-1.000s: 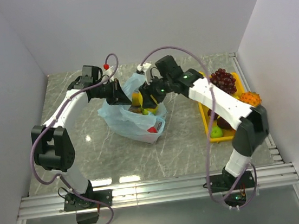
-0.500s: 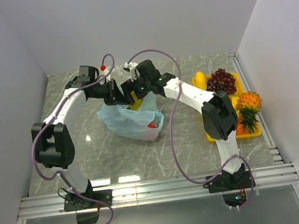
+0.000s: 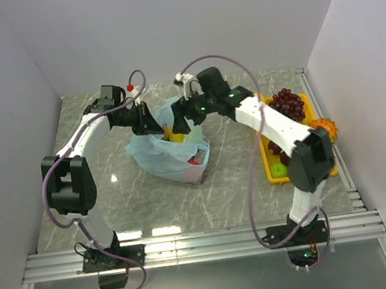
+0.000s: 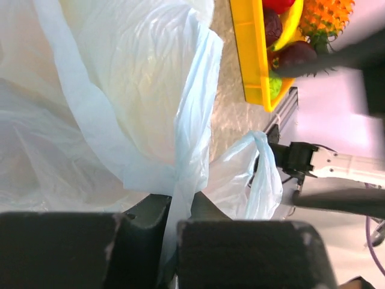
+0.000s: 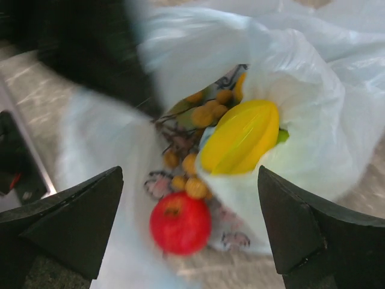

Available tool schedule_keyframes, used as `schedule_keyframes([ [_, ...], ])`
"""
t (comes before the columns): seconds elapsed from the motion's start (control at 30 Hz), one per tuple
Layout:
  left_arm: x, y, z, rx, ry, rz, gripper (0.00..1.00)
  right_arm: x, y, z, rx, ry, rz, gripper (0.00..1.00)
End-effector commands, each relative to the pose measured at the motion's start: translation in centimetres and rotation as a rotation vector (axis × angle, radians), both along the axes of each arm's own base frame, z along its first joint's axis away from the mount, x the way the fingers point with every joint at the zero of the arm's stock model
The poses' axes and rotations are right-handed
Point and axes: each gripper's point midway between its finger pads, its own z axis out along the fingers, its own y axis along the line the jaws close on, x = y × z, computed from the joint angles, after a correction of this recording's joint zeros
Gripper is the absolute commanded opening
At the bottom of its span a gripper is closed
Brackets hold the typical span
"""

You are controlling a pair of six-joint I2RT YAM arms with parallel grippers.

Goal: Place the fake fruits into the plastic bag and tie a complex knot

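The bag [image 3: 173, 154] sat mid-table between the arms, mouth up. The left gripper [image 4: 177, 208] pinched one handle [image 4: 194, 132] tight. The right gripper [image 5: 189, 198] hung wide open and empty over the mouth. With fruit [image 4: 322, 18] on the tray [image 4: 246, 48], the handle should be held taut and high so the mouth gapes. No writing was legible.

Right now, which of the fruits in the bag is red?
The round apple, lowest in the right wrist view of the bag. The ribbed fruit above it is yellow, the small berries orange.
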Motion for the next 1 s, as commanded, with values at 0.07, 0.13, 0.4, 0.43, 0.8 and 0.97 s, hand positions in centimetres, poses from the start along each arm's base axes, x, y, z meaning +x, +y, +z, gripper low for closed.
schedule_keyframes([
  [0.07, 0.0, 0.3, 0.5, -0.013, -0.089, -0.020, 0.02, -3.1, -4.3, 3.2, -0.009, -0.047, 0.075, 0.74],
  [0.13, -0.3, 0.0, 1.2, -0.046, -0.131, -0.049, 0.01, -2.2, -5.3, 1.9, -0.047, -0.024, 0.004, 0.70],
  [0.4, -1.2, 0.2, 0.4, -0.033, -0.168, -0.075, 0.01, 1.5, -4.4, -5.1, -0.114, 0.139, -0.104, 0.80],
  [0.43, -1.2, 0.3, 0.1, -0.031, -0.154, -0.072, 0.01, 1.8, -3.8, -4.9, -0.091, 0.164, -0.110, 0.81],
  [0.8, -0.6, 0.4, -0.1, -0.014, -0.125, -0.066, 0.00, 1.6, -0.3, -2.3, 0.098, 0.222, -0.023, 0.00],
  [0.97, 0.1, 1.2, 1.2, -0.058, -0.126, -0.020, 0.00, 0.3, -1.5, 3.0, 0.241, 0.198, 0.014, 0.00],
])
